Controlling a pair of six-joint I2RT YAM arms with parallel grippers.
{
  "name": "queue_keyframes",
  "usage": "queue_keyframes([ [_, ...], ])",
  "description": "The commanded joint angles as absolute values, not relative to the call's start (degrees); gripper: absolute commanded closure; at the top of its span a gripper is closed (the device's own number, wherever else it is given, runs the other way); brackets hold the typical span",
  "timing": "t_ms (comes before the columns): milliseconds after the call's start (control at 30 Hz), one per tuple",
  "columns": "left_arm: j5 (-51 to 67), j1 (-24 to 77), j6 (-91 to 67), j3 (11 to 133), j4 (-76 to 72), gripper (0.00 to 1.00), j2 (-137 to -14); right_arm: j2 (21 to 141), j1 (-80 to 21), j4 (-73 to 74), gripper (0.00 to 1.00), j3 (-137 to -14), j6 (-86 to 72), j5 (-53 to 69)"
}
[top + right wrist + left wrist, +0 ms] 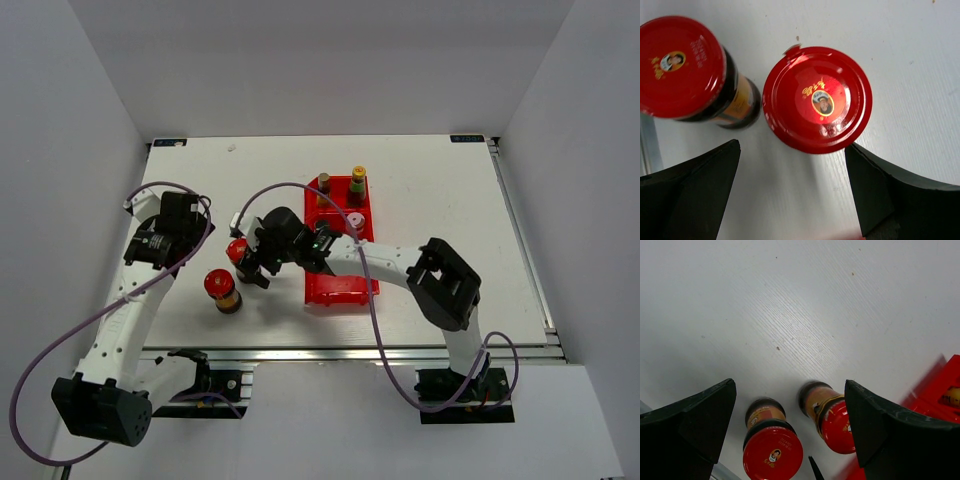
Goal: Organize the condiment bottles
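Two squat dark jars with wide red lids stand upright on the white table, left of the red tray. One jar stands alone. The other jar sits under my right gripper, which hovers open above it; the lid lies just past the fingertips, not between them. My left gripper is open and empty, high above the table at the left and facing both jars. In the tray stand a yellow-capped green-labelled bottle, a dark-capped bottle and a pink-capped bottle.
The tray's near compartment holds nothing that I can see. Its red corner shows at the right of the left wrist view. A metal rail runs along the table's near edge, and grey walls close in the sides and back.
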State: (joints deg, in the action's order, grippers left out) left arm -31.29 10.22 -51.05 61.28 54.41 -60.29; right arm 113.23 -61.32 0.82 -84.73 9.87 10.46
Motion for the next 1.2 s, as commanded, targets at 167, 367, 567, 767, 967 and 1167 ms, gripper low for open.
queue_keyframes([
  [167,-29.7,9.8,-49.2,61.1,53.2,0.02,-58.7,118.3,-62.6,-8.4,0.11,-90.1,8.8,4.4],
  [367,-30.7,9.8,-49.4,61.2,53.8,0.02,-58.3,118.9,-62.6,-12.3,0.11,-89.4,8.5,6.1],
  [567,-30.6,9.8,-49.0,61.3,53.8,0.02,-58.4,119.0,-62.7,-15.2,0.11,-90.3,8.3,5.4],
  [767,-30.6,9.8,-48.9,61.3,53.6,0.02,-58.5,119.4,-62.7,-14.0,0.21,-90.6,8.0,7.2],
  [967,-30.3,9.8,-48.9,61.3,53.5,0.02,-58.4,119.3,-62.7,-12.2,0.35,-90.7,8.5,6.5],
  [1167,-30.2,9.8,-48.8,61.1,53.4,0.02,-58.2,115.2,-62.7,-11.9,0.46,-88.9,7.1,7.6],
])
